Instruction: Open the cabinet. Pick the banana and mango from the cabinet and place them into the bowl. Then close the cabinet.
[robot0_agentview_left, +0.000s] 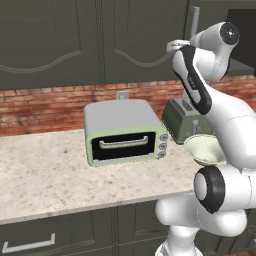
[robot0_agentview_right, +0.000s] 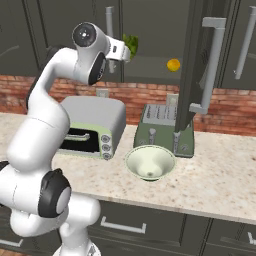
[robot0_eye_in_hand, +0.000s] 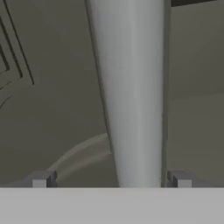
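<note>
Two doors belong to the cabinet (robot0_agentview_right: 150, 35): its right door (robot0_agentview_right: 192, 65) stands swung open toward the room, edge-on in the right base view, with a long light-grey bar handle (robot0_agentview_right: 210, 65) on its face, while the left door (robot0_agentview_left: 140, 40) is closed. Going left to right along the speckled bench (robot0_agentview_left: 45, 175), a pale green toaster oven (robot0_agentview_left: 125, 132) with a dark glass front sits near the brick wall (robot0_agentview_left: 45, 107), then a dark green toaster (robot0_agentview_right: 162, 125), and just in front of the toaster the bowl (robot0_agentview_right: 150, 162), pale cream-green and with nothing in it. Up in the open cabinet, on its shelf, a green leafy lettuce head (robot0_agentview_right: 131, 44) shows just beside the robot's wrist, and further right the mango (robot0_agentview_right: 173, 65) rests on the same shelf, well above the bowl. I cannot make out the banana.

The arm reaches up to the left door's bar handle (robot0_eye_in_hand: 131, 92). In the hand view that handle runs as a wide pale bar between the two fingers (robot0_eye_in_hand: 42, 179), which stand wide apart, one on each side of it, without pressing on it. The gripper (robot0_eye_in_hand: 111, 180) holds nothing. Behind the handle the arched panel of the door fills the left of the hand view.
</note>
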